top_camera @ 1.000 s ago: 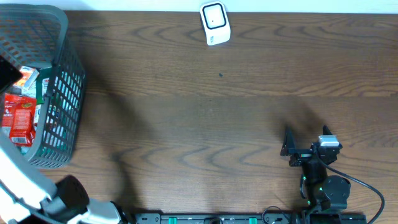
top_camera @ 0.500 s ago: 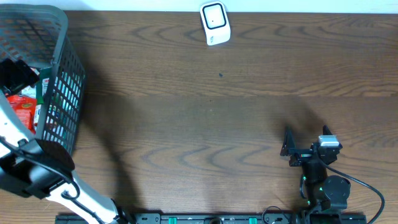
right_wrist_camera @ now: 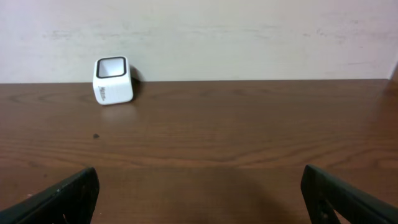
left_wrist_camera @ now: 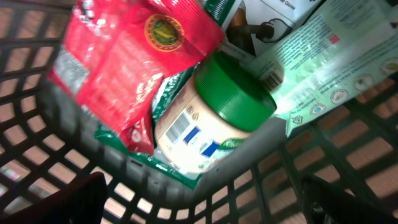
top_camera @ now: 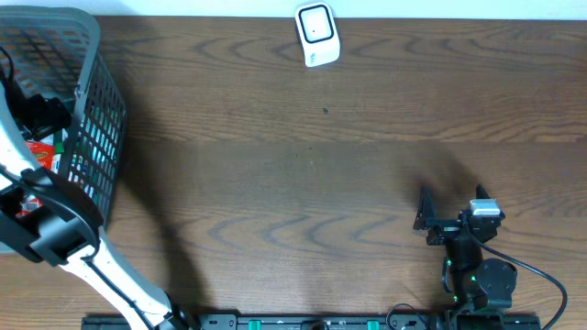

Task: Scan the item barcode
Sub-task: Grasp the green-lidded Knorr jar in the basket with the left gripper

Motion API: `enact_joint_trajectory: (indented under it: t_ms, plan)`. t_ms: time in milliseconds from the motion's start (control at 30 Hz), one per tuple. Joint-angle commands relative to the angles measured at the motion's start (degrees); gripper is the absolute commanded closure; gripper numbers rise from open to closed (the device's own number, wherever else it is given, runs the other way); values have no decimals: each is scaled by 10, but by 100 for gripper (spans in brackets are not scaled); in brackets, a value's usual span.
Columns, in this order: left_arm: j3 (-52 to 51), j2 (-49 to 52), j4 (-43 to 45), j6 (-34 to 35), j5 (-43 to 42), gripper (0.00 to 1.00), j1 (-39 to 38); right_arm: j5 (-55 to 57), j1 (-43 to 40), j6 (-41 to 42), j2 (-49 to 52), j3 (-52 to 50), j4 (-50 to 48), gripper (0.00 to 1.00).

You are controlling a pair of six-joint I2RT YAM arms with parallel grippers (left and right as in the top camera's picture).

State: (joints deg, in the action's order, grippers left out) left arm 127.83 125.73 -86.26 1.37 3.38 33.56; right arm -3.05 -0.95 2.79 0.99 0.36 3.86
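Left arm point(top_camera: 57, 218) swung further over basket point(top_camera: 95, 57), left gripper point(left_wrist_camera: 205, 204) spread above jar point(left_wrist_camera: 214, 118) (right gripper point(right_wrist_camera: 200, 200) spread, parked).

The left arm point(top_camera: 92, 266) rises from the near left corner of the tabletop point(top_camera: 293, 165) and reaches along the left edge toward the far corner, wrist tipped downward. The left pincer point(top_camera: 41, 115) points down, jaws spread wide, gripping nothing. The right arm point(top_camera: 481, 280) sits folded at the near edge, toward the right. The right pincer point(top_camera: 426, 218) is level and faces the far edge, jaws wide apart and empty.
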Motion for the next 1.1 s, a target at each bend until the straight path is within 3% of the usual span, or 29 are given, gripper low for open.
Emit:
enact_joint_trajectory:
  t_ms: [0,500,900,1067]
  plan:
    - [-2,28,2,-18,-3,2,3,0,-7,0,-2,-1,2,1]
    - [-8,78,2,-15,-4,3,3,0,-7,0,-2,-1,2,1]
    - [-75,78,28,0,-4,4,3,0,-7,0,-2,-1,2,1]
    - [-70,76,39,31,-4,11,3,0,-7,0,-2,-1,2,1]
